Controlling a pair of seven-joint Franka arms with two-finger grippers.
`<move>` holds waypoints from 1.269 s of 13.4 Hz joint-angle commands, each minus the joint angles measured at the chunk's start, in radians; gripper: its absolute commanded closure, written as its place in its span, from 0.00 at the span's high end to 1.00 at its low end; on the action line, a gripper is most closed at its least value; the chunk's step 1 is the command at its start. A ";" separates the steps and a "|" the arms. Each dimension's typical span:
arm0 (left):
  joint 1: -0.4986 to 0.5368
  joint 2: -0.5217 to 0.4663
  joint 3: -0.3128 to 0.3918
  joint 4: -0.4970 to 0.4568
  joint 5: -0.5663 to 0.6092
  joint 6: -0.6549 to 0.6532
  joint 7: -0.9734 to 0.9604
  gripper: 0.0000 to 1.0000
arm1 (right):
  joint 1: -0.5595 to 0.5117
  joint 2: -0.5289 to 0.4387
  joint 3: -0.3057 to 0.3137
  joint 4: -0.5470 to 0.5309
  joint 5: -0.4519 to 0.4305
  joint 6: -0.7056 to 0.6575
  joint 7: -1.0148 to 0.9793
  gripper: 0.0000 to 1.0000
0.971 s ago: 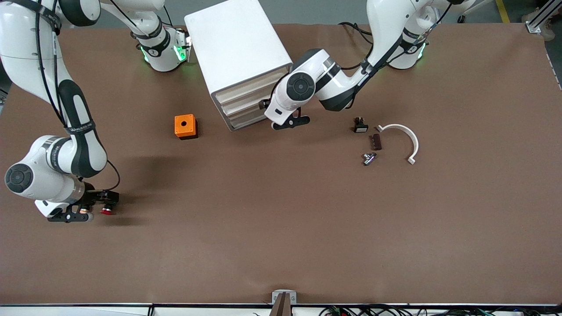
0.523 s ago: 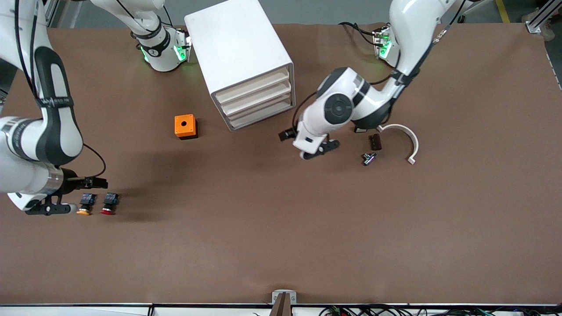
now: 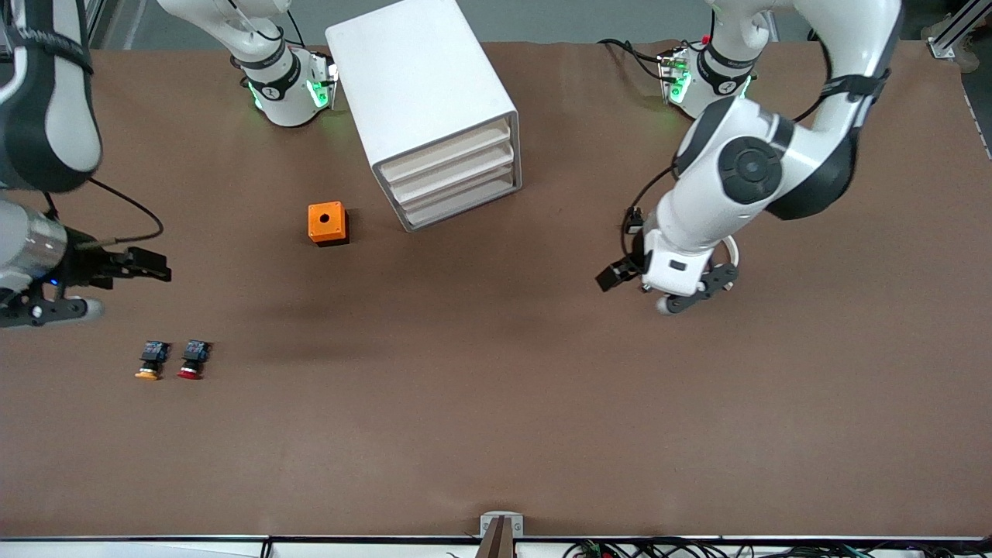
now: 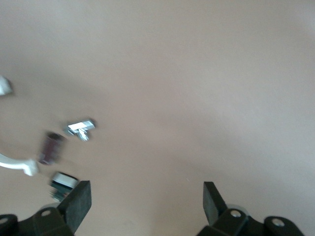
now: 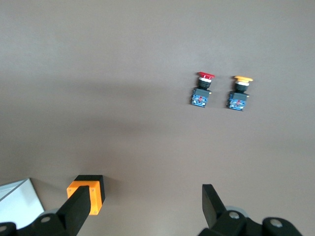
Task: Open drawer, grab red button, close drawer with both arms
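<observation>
The button (image 3: 192, 359), red-capped, lies on its side on the counter (image 3: 496, 418) toward the right arm's end, just beside a like button with an orange-yellow cap (image 3: 151, 361); the right wrist view shows the pair apart from each other, caps pointing the same way. The three drawers of the cabinet (image 3: 422, 101) all look flush, the drawer (image 3: 457, 203) among them pushed home, so the task seems about finished and what is left is a clean retreat. The right gripper (image 3: 85, 288) hangs over bare counter near the two buttons, jaws spread wide and empty; it should rise straight so as not to brush either cap. The left gripper (image 3: 673, 288), jaws likewise wide apart and holding nothing, is over a cluster of small parts: a white curved bracket (image 3: 730, 249), and in its wrist view a small metal fitting (image 4: 80, 129) and a dark block (image 4: 50, 147). It should lift clear before swinging. An orange cube (image 3: 327, 223) sits close to the cabinet, out of both arms' way.
</observation>
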 commanded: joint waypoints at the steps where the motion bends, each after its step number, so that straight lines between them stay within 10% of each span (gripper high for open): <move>1: 0.054 -0.018 -0.004 0.041 0.058 -0.067 0.101 1.00 | -0.005 -0.076 -0.004 -0.008 0.003 -0.037 0.008 1.00; 17: 0.245 -0.126 0.007 0.310 0.196 -0.475 0.411 1.00 | -0.008 -0.036 -0.007 0.125 -0.050 -0.158 -0.006 1.00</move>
